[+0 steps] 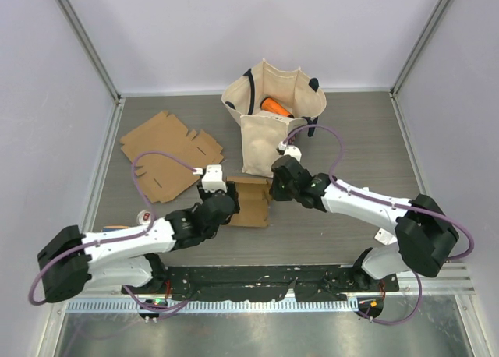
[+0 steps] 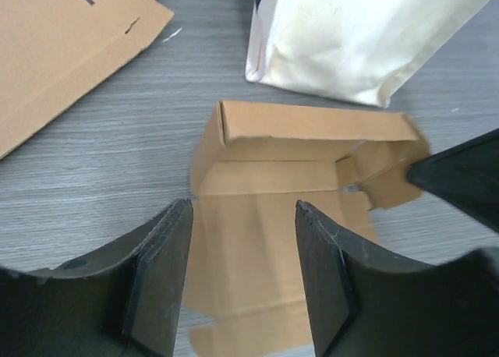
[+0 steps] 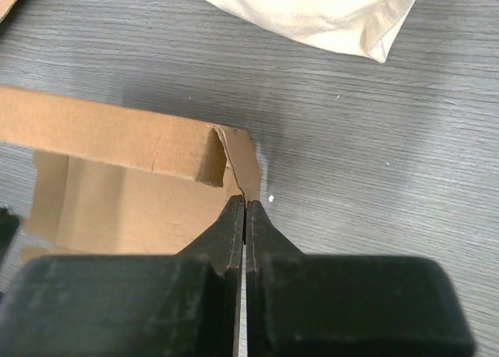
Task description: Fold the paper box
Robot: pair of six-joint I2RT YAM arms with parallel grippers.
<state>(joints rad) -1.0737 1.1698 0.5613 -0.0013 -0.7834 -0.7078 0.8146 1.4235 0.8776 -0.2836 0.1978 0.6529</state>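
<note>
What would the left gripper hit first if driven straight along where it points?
Likely the paper box: the open left gripper points at its raised far wall, with the tote bag behind. Depth unclear.

A cream canvas tote bag (image 1: 269,131) with dark handles stands at twelve o'clock on the grey desk (image 1: 351,139), with an orange object (image 1: 275,107) inside it. Flat cardboard blanks (image 1: 168,154) lie at ten o'clock, apart from the bag.
</note>
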